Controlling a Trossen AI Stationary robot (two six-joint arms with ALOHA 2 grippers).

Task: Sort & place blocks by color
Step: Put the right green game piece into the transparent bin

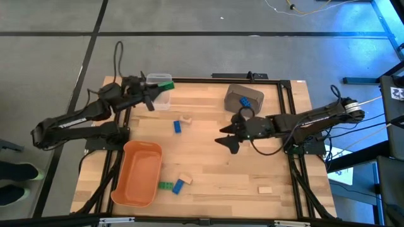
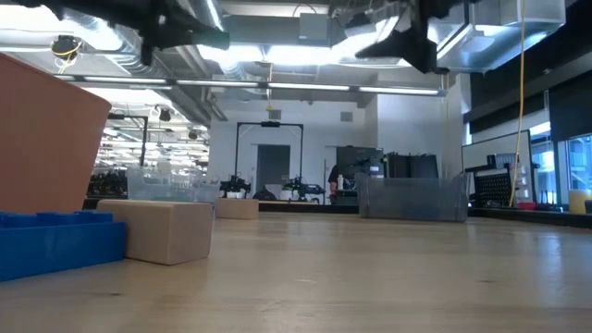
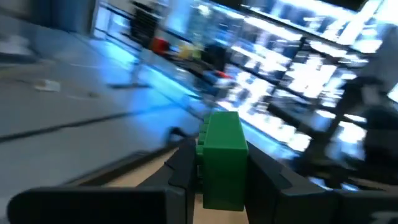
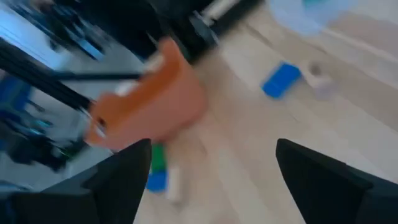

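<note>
The left gripper (image 1: 165, 84), clamped on a green block (image 3: 222, 158) with a studded top, hangs over the clear bin (image 1: 161, 99) at the table's (image 1: 214, 170) eleven o'clock edge, while the right gripper (image 1: 227, 135) gapes empty above bare centre boards.

The high view looks straight down on the pale wooden table (image 1: 214, 157). The low view sits at tabletop height beside the orange plastic tub (image 2: 46, 139), which the right wrist view shares (image 4: 149, 106).
</note>
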